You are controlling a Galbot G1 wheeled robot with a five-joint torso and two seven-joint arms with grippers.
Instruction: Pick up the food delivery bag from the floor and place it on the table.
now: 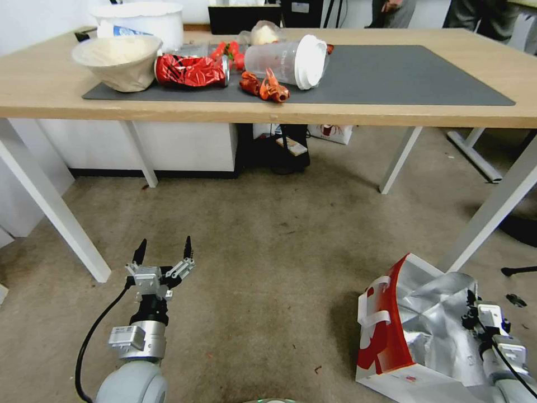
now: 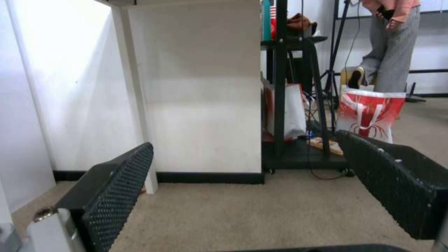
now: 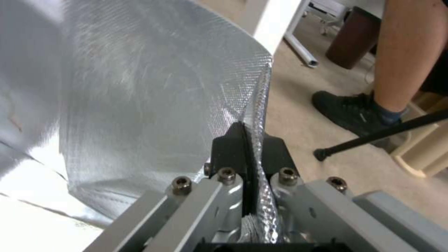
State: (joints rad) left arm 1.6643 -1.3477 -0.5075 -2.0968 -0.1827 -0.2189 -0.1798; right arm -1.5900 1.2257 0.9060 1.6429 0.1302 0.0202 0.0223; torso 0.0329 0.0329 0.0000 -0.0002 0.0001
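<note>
Right gripper (image 3: 250,140) pinching silver foil rim of red/white food delivery bag (image 1: 391,336), crumpled on floor (image 1: 268,252); left gripper (image 1: 162,252) spread.

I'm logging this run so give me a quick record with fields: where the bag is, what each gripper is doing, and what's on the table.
bag: food delivery bag on the floor near a white leg of the table, mouth open, foil lining showing
right gripper: right gripper, jaws shut on the bag's foil-lined rim
left gripper: left gripper, jaws open, holding nothing, low over the carpet
table contents: paper bowl, crushed red can, toppled plastic cup, all on the grey mat
</note>
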